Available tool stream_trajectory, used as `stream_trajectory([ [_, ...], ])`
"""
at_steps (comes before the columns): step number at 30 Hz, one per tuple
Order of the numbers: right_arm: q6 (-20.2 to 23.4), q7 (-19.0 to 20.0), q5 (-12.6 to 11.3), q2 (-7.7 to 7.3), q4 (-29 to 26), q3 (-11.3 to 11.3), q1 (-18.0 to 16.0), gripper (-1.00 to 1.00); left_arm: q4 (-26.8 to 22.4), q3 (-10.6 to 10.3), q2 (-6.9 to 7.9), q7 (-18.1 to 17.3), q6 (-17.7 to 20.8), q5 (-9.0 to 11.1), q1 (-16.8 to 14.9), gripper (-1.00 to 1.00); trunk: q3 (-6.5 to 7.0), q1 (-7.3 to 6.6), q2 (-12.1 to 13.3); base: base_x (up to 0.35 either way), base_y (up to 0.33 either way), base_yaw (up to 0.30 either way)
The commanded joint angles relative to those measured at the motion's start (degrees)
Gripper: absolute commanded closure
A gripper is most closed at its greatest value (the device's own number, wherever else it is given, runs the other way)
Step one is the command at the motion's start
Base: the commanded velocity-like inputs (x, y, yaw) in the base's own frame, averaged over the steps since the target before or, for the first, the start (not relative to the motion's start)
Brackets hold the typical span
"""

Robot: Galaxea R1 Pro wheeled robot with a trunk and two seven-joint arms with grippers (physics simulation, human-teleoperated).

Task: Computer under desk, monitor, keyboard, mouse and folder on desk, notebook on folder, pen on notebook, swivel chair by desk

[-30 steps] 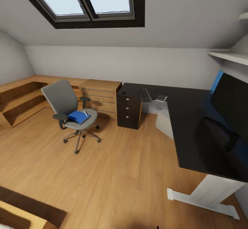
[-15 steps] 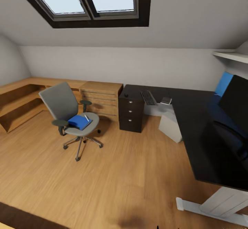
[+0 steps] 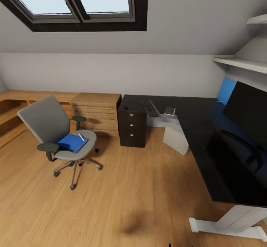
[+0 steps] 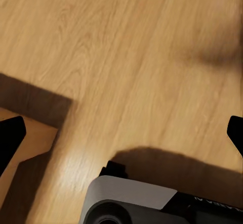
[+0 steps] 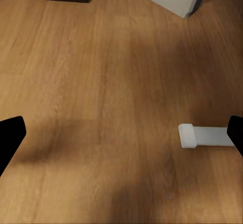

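At left centre, the grey padded swivel chair (image 3: 55, 135) carries the flat bright blue folder (image 3: 72, 143), long axis slanting toward upper right, with the whitish pen (image 3: 81, 137) on top. My left fingers (image 4: 11, 138) and right fingers (image 5: 10, 135) are spread wide, holding nothing.

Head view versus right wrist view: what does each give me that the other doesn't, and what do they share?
Head view alone: the swivel chair with the folder and pen on its seat, the keyboard and mouse on the desk, and the monitor. Right wrist view alone: the right gripper, fingertips spread wide over bare floor. Shared: the computer standing on the wooden floor, the dark drawer unit and the desk's white foot.
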Motion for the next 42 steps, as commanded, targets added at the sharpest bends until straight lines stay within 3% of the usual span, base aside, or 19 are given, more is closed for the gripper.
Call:
stream_trajectory([
  [1, -0.2, -0.4, -0.3, -0.04, 0.1, 0.5, -0.1, -1.0, 0.0, -0.5, 0.06, 0.4, -0.2, 0.4, 0.0, -1.0, 0.01, 0.02, -0.1, 0.115, 0.041, -0.197],
  [12, -0.7, -0.4, -0.2, -0.03, 0.1, 0.5, -0.1, -1.0, 0.0, -0.3, 0.06, 0.5, -0.3, 0.5, 0.0, -1.0, 0.85, 0.02, -0.1, 0.08, 0.008, -0.177],
  [42, -2.6, -0.4, 0.1, 0.09, 0.2, 0.7, -0.1, -1.0, 0.0, -0.3, 0.06, 0.5, -0.3, 0.4, 0.0, -1.0, 3.19, 0.02, -0.1, 0.313, 0.028, -0.168],
])
